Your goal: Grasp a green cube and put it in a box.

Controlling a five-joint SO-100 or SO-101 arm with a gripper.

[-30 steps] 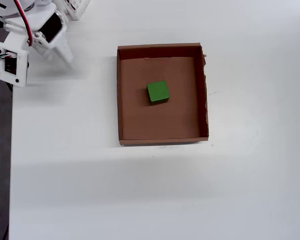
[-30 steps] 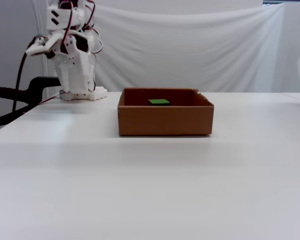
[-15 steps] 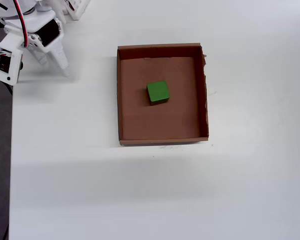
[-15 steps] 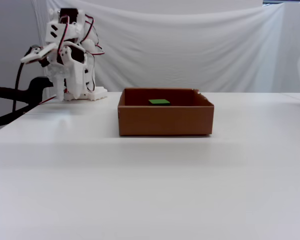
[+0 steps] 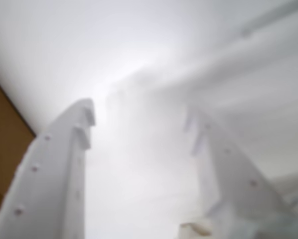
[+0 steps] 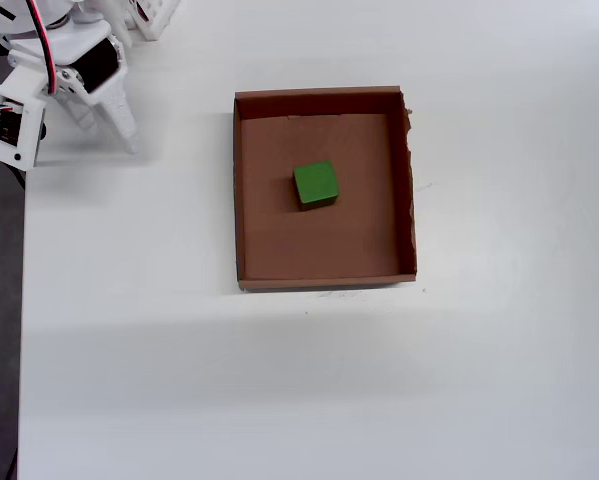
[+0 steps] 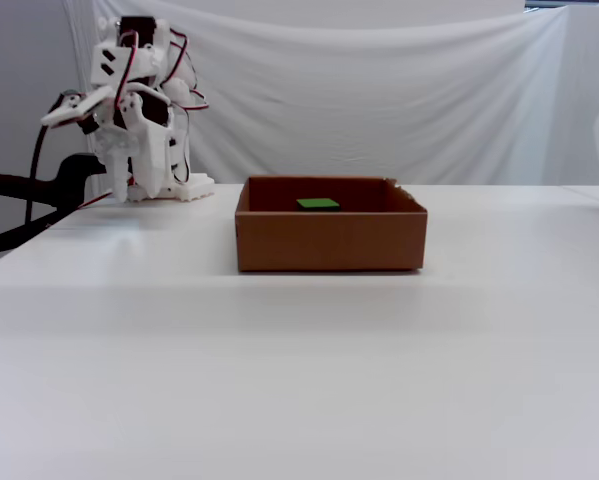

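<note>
Green cube [image 6: 315, 185] sits inside box [image 6: 325, 282], near middle. Gripper [image 5: 139, 124] empty, fingers spread, off beside box near arm base. Job looks done; nothing left.

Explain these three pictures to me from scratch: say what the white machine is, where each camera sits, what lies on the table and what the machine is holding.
The white machine is a small robot arm with a two-finger hand. One camera rides on the hand: in this blurry wrist view the hand shows as two white fingers spread apart, with nothing between them. One camera looks straight down; there the hand sits near the top left corner, away from the box. One camera stands at table height, looking sideways. On the white table lies a shallow brown cardboard box, and a green cube rests inside it, near the middle. The hand holds nothing.
</note>
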